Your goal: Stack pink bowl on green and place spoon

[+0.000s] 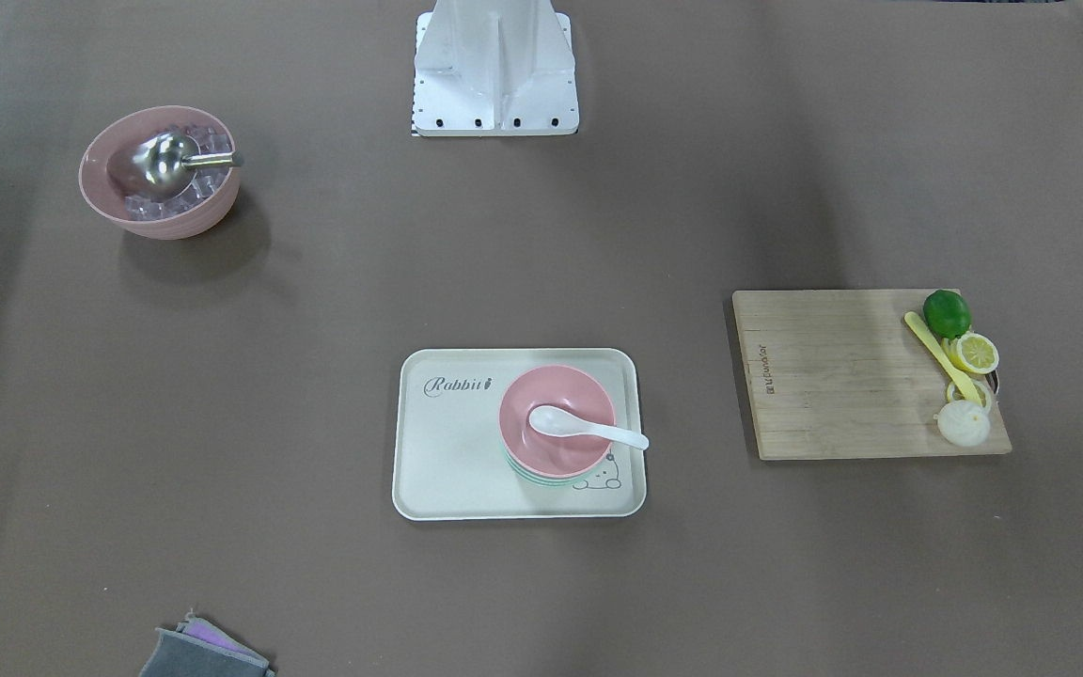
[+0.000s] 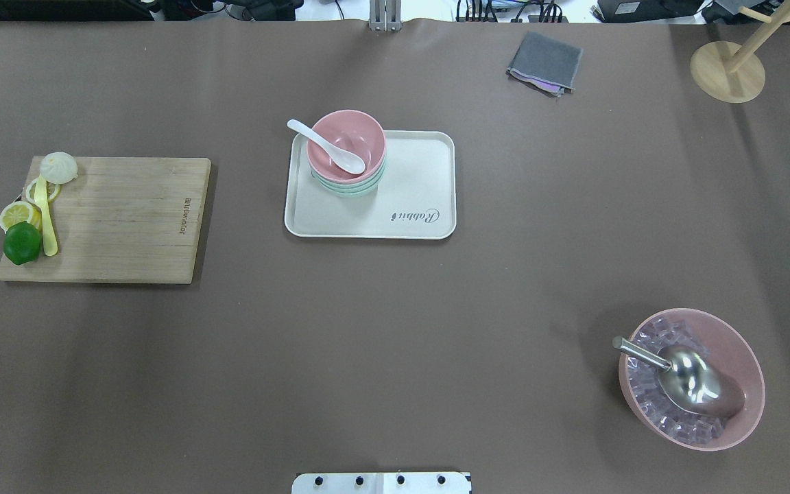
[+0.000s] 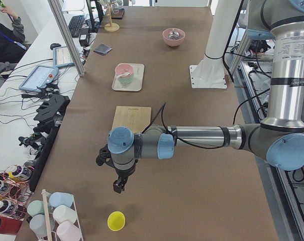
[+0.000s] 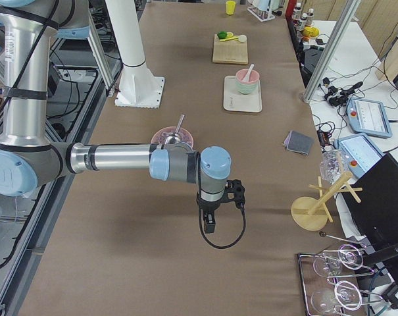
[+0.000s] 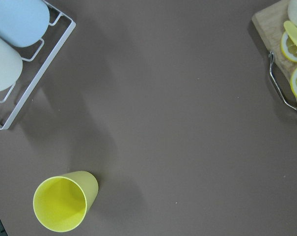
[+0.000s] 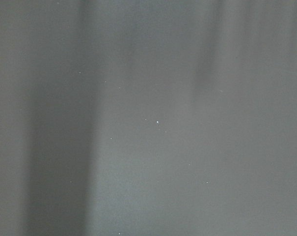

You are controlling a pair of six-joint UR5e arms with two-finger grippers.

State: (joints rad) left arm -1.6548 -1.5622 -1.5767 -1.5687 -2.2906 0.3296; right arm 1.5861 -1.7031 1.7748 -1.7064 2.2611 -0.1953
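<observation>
The plain pink bowl [image 1: 560, 390] sits on top of the nested pale green bowls [image 1: 534, 478], on a cream tray [image 1: 447, 451] at mid-table. The white spoon [image 1: 584, 428] lies in the pink bowl with its handle over the rim. The overhead view shows the same: pink bowl [image 2: 362, 134], green bowls [image 2: 350, 189], spoon [image 2: 326, 146]. My left gripper [image 3: 119, 186] hangs over the table's left end, far from the tray. My right gripper [image 4: 209, 224] hangs over the right end. Both show only in side views, so I cannot tell whether they are open or shut.
A pink bowl with clear cubes and a steel scoop [image 2: 693, 381] stands on my right. A wooden cutting board [image 2: 121, 219] with lime, lemon slices and a yellow utensil lies on my left. A grey cloth [image 2: 544, 62], a wooden stand [image 2: 727, 68], a yellow cup [image 5: 65, 204] and a cup rack [image 5: 20, 54] sit near the edges.
</observation>
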